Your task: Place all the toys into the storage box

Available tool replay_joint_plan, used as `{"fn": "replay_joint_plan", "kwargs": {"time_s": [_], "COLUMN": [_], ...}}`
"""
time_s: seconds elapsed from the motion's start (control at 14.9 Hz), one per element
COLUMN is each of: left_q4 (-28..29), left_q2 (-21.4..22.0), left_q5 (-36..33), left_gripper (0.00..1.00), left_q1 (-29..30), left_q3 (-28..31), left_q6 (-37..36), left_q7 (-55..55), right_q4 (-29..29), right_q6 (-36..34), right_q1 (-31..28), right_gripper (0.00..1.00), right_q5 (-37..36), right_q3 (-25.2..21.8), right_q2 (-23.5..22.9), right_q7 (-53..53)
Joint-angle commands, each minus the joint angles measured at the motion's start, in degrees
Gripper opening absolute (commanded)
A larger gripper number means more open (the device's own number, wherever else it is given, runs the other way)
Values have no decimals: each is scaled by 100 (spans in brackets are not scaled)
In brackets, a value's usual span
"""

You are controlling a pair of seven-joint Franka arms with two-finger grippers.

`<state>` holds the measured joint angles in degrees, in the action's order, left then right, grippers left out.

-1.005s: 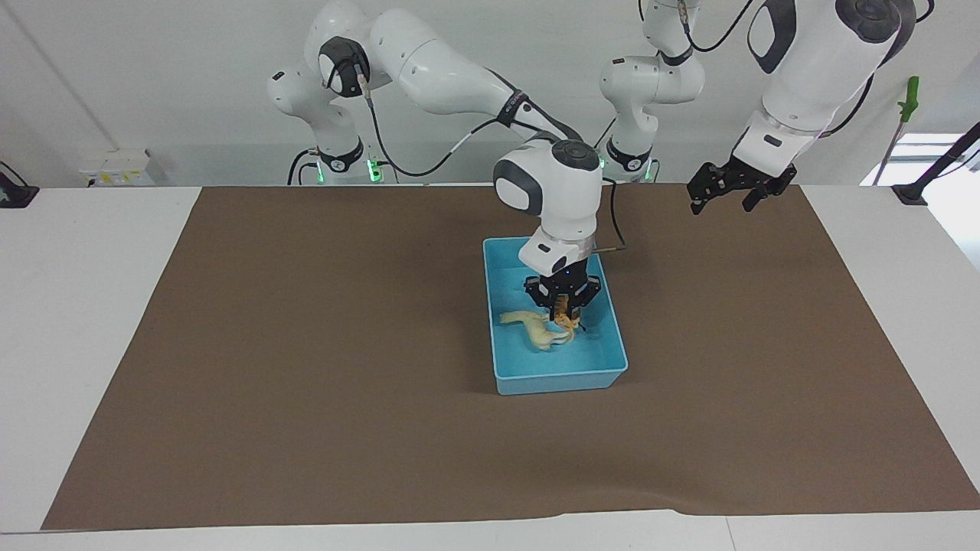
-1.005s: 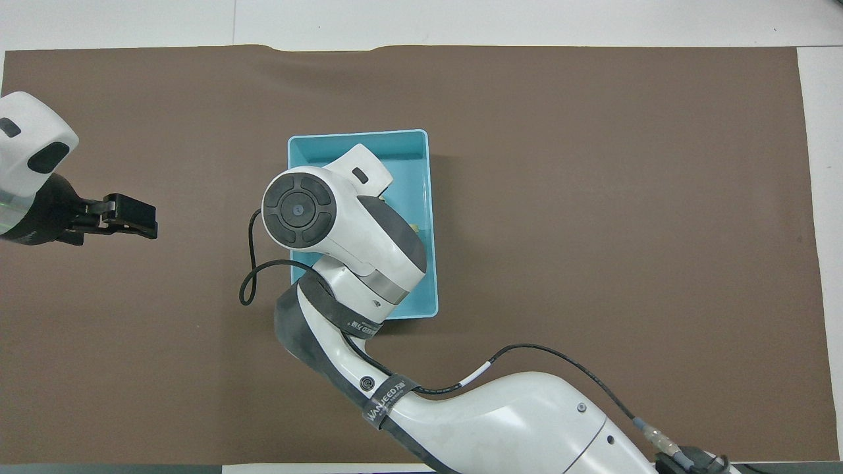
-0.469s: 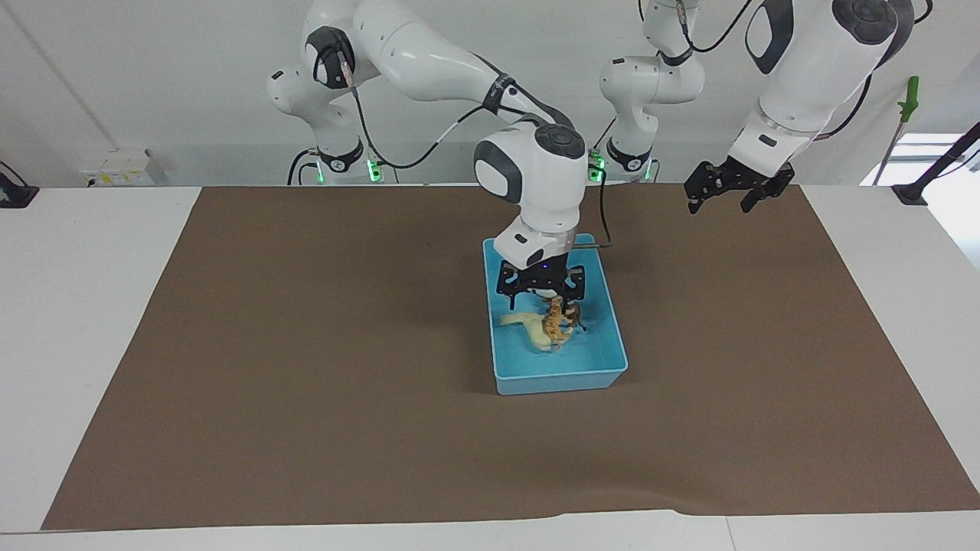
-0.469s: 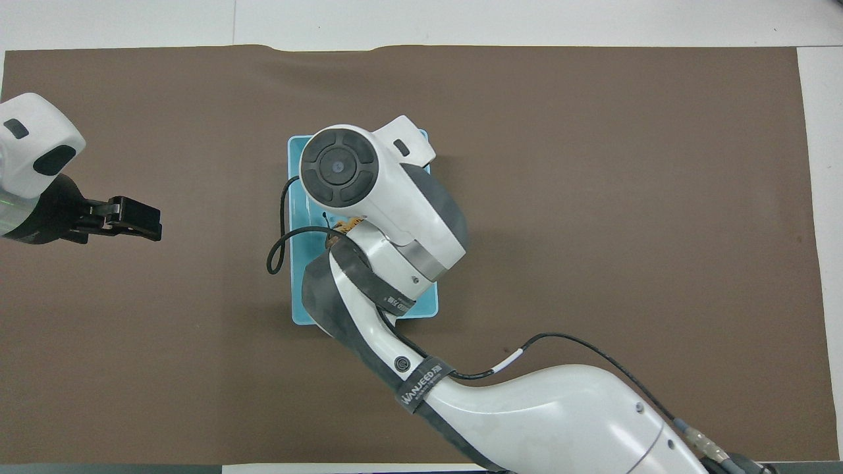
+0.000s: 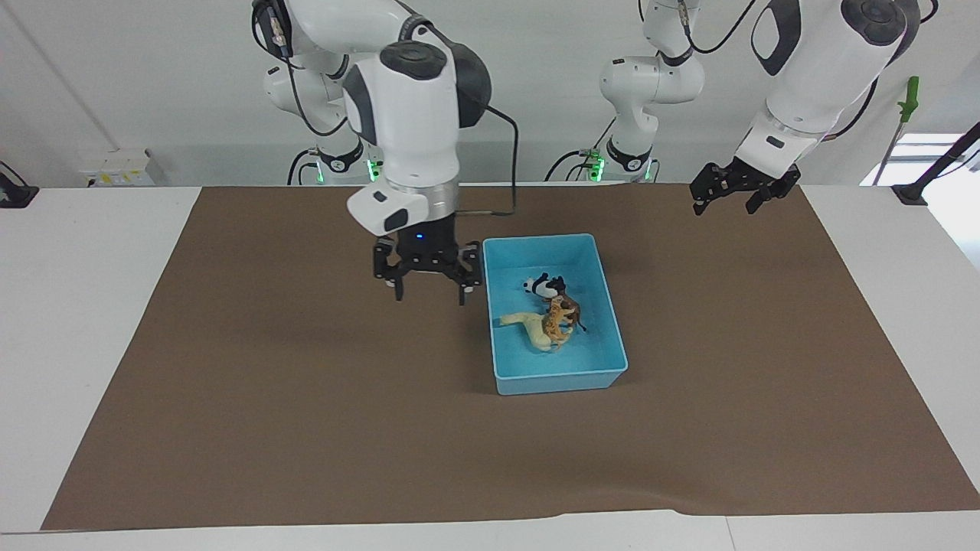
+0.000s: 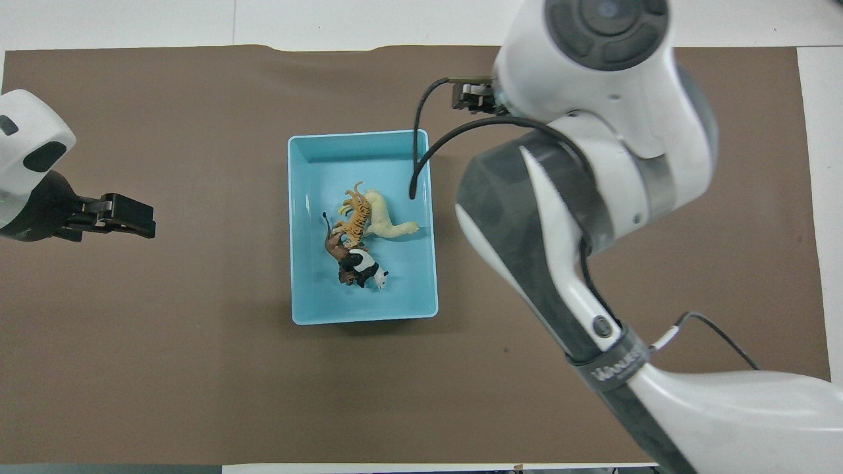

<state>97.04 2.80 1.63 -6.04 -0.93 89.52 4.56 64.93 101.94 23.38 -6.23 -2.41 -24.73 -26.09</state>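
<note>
Light blue storage box [image 5: 557, 379] holding tiger [image 6: 356, 217], cream horse [image 6: 385, 220], brown animal [image 6: 334, 247], panda [image 6: 364, 268], right gripper [image 5: 427, 291] and left gripper [image 5: 727, 203] spread, empty

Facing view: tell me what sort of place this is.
Most likely a robotics lab bench. Two white arms are mounted at a white table covered by a brown mat, with a blue box of toy animals as a test prop, bare walls and trailing cables.

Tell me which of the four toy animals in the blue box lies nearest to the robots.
The black-and-white panda. In the storage box it lies nearer to the robots than the tiger, the cream horse and the brown animal.
</note>
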Motion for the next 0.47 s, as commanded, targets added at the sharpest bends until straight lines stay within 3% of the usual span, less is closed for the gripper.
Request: {"fn": "replay_joint_plan", "kwargs": {"time_s": [0.0,0.13,0.4], "left_q4": [-133,-159,-317], "left_q2": [-69,-78,-166], "left_q5": [31,22,40], "left_gripper": [100,100,100], "left_q1": [77,261,262], "left_q3": [-21,-64,-74], "left_q6": [-58,-40,-49], "left_q7": [-96,-96,-105], "right_q4": [292,424,495], "right_q6": [-129,-419,-1280], "right_q1": [-753,-1211,-1827], "right_gripper": [100,100,100], "right_q5": [-1,8,158], "right_q3": [92,92,92], "right_q2": [354,652,1198], "right_q7": [1548,2499,3267]}}
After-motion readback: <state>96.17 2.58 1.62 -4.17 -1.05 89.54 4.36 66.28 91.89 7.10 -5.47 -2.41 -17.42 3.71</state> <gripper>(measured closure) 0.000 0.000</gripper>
